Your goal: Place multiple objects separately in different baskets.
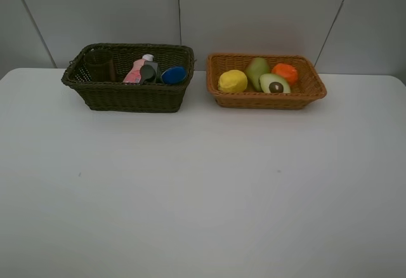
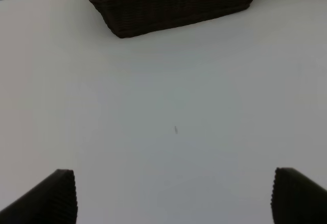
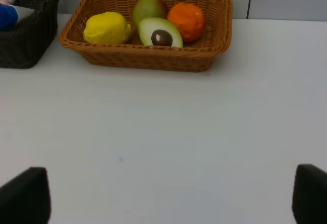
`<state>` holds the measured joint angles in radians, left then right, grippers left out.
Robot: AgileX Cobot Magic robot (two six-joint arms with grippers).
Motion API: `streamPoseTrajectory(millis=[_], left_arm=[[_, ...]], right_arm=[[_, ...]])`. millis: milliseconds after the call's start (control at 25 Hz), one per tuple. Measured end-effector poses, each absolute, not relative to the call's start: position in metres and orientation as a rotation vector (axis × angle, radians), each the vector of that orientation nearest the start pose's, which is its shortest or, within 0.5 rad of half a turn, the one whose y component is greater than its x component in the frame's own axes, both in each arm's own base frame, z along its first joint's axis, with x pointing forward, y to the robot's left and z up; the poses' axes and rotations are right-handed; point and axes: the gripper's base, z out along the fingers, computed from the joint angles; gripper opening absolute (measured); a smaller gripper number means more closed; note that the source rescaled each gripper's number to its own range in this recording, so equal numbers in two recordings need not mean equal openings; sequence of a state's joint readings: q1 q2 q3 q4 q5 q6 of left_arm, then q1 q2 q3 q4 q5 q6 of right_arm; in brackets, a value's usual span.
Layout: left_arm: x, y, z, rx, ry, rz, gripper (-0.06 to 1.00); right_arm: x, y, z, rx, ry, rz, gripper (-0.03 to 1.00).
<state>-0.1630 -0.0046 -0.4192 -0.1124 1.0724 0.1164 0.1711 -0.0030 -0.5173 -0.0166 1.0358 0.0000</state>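
Sorting looks finished, as far as these views show: every object already lies in a basket and nothing loose sits on the table (image 1: 203,195). The lemon (image 1: 233,81), pear (image 1: 256,70), avocado half (image 1: 275,84) and orange (image 1: 285,73) share the tan basket (image 1: 266,100). The cup (image 1: 100,66), pink bottle (image 1: 134,73), pump bottle (image 1: 148,72) and blue-capped bottle (image 1: 173,75) lie in the dark basket (image 1: 127,97). Fruit in one, containers in the other, so I judge no placing step is left, only perhaps a retreat of the arms.

Both sets of jaws stand wide apart and hold nothing. The left gripper (image 2: 173,196) hangs over bare table, with the dark basket well ahead of its jaws. The right gripper (image 3: 171,196) is likewise empty, the tan basket well ahead of its jaws and the dark one off to their side.

The high view alone shows both baskets whole, side by side and near each other but apart, with no arm in sight. The right wrist view gives the fruit more closely: the avocado half lies cut face up with its pit showing, touching the pear behind it. The left wrist view shows the dark basket's wall but almost nothing of its contents.
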Motion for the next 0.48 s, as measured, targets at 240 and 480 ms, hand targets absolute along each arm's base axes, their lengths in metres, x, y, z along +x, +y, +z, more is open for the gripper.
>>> streamPoseTrajectory(millis=[240,480], left_arm=[[0.0006,-0.0092,0.254,0.298,2.11,-0.164,1.0],[0.0006,-0.0092,0.254,0.298,2.11,-0.164,1.0]], right_arm=[[-0.0061,-0.0024,0.2841,-0.17,1.993,0.09,1.0],[-0.0061,-0.0024,0.2841,-0.17,1.993,0.09,1.0]])
